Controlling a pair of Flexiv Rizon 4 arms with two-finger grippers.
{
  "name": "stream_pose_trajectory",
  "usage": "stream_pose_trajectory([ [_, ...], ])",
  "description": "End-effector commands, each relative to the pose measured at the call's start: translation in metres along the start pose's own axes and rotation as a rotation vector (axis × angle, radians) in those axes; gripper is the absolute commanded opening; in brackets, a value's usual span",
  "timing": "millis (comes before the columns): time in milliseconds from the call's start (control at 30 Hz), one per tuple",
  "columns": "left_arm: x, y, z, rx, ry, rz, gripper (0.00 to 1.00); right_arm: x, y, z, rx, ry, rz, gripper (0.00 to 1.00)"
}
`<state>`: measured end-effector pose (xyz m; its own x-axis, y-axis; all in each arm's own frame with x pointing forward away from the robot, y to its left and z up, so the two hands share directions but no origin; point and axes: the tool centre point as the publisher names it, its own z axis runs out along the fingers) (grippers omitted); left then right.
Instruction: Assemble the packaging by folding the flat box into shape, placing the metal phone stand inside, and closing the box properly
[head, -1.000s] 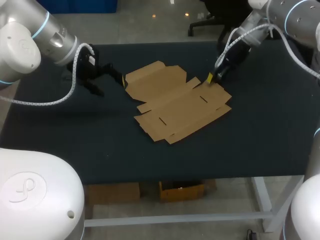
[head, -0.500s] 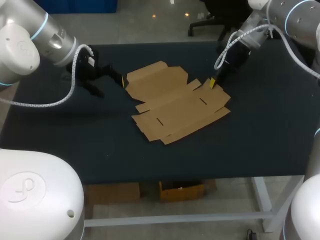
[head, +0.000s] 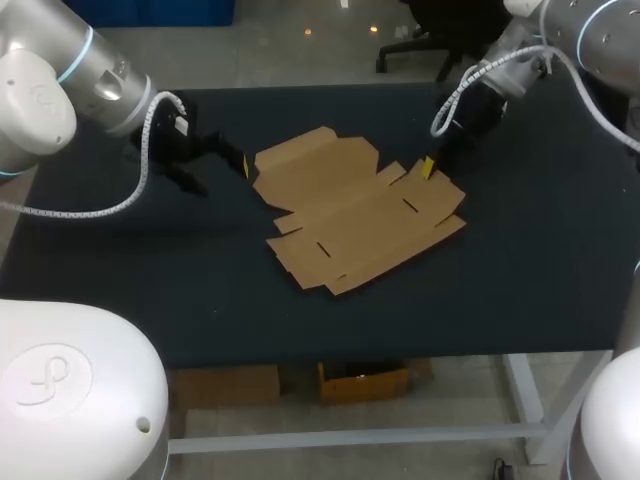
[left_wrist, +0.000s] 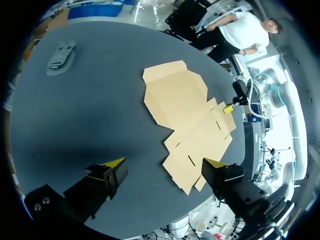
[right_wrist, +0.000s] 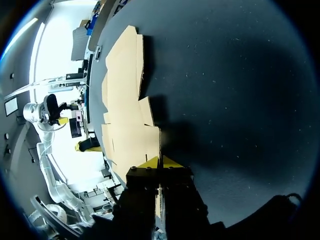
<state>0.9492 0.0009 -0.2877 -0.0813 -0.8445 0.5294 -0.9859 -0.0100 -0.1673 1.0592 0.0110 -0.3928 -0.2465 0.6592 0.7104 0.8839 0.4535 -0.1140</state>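
Flat brown cardboard box (head: 350, 215), unfolded, slotted, far edge pinched in closed right hand (head: 428, 167); left hand (head: 220, 174) wide open, empty.

The right gripper (head: 428, 167), pinched on a flap at the far side of the flat box (head: 350, 215), has moved slightly toward the right edge of the table (head: 520, 250), its wrist swinging out toward the far right corner. The box has slid and turned a little with it, opening a small gap between its left corner and the left gripper (head: 224, 176).
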Motion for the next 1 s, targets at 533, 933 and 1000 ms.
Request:
stream_pose_trajectory([
  [533,0.002,0.004,-0.002,0.002,-0.006,0.001,1.00,0.011,-0.019,0.008,-0.294,-0.030,0.062,0.00],
  [933,0.002,0.005,-0.001,-0.001,-0.008,0.003,1.00,0.008,-0.029,0.013,-0.387,-0.010,0.107,0.00],
  [1000,0.002,0.006,-0.001,0.000,-0.008,0.003,1.00,0.008,-0.030,0.014,-0.394,-0.008,0.112,0.00],
])
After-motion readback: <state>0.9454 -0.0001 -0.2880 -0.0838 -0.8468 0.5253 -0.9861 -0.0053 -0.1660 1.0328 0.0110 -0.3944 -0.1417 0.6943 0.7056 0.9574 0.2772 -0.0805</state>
